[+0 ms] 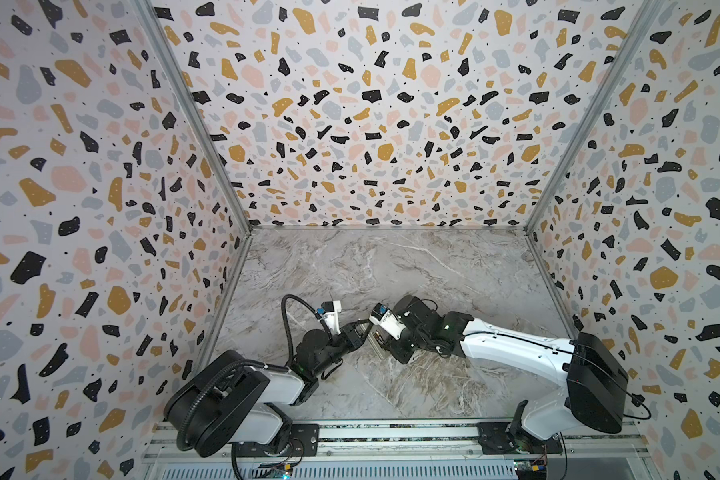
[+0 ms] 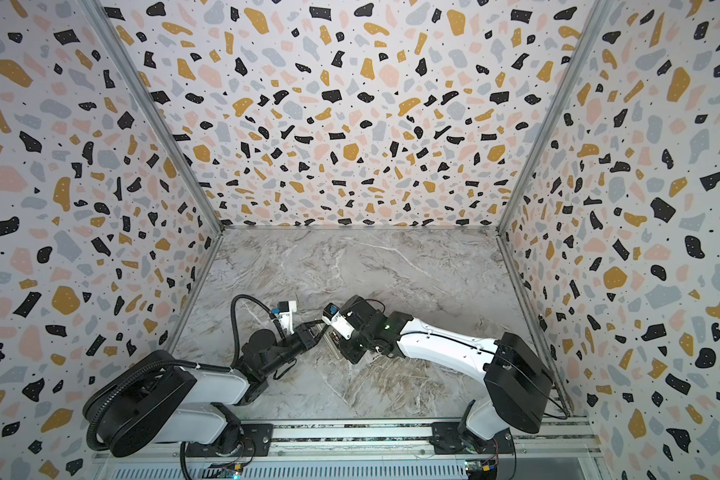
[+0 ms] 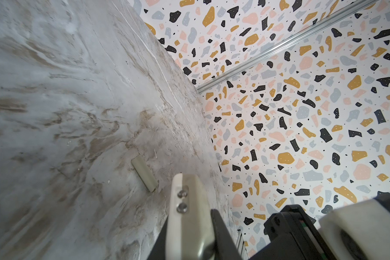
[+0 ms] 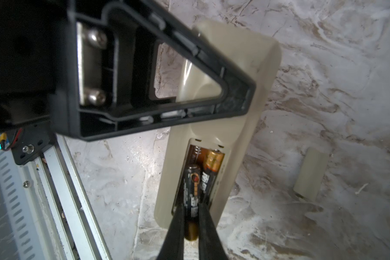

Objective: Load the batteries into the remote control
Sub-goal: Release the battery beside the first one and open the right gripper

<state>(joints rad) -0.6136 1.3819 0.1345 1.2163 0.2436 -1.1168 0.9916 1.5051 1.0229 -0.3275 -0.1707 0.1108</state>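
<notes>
Jaws of the right gripper (image 4: pixel 190 208): pinched on one of the batteries (image 4: pixel 190 191), tilted into the open recess in the back of the remote control (image 4: pixel 234 126), beside a second battery (image 4: pixel 212 171) already lying inside. Jaws of the left gripper (image 1: pixel 361 330): closed, one black finger (image 4: pixel 236 99) across the remote's far end, holding it up. Remote face-down in the air above the marble table (image 4: pixel 324 67), pale cover plate (image 4: pixel 311 173) lying apart.
</notes>
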